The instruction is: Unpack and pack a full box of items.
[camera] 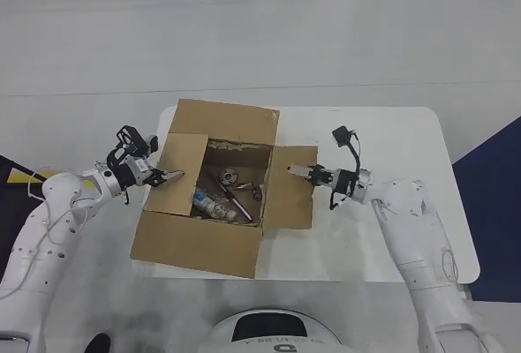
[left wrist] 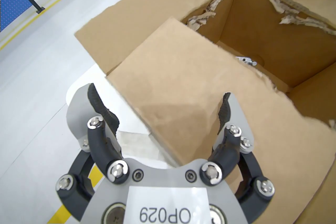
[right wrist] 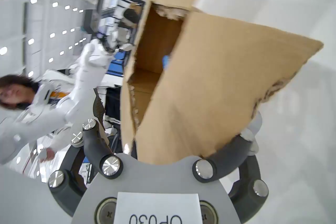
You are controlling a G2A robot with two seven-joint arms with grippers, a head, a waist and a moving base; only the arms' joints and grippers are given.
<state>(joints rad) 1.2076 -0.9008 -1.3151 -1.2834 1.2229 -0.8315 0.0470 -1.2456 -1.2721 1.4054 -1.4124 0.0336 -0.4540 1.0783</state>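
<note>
top view: the open cardboard box (camera: 199, 247) stands on the white table (camera: 393, 141), with a bottle (camera: 215, 205) and a round metal disc inside. your left gripper (camera: 163, 176) is at the left flap (camera: 179, 190), your right gripper (camera: 303, 171) at the right flap (camera: 289, 201).
left wrist view: its fingers (left wrist: 101, 107) are spread wide with the flap's edge between them, and the box mouth lies off to the upper right.
right wrist view: its fingers (right wrist: 98, 107) are likewise parted around the flap without gripping it. each arm is nearest its own flap.

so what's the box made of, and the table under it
Box: corrugated cardboard, matte brown. Its torn edges look ragged and fibrous. Table: smooth white top with rounded corners, likely laminate or plastic, though the look leaves that open.
</note>
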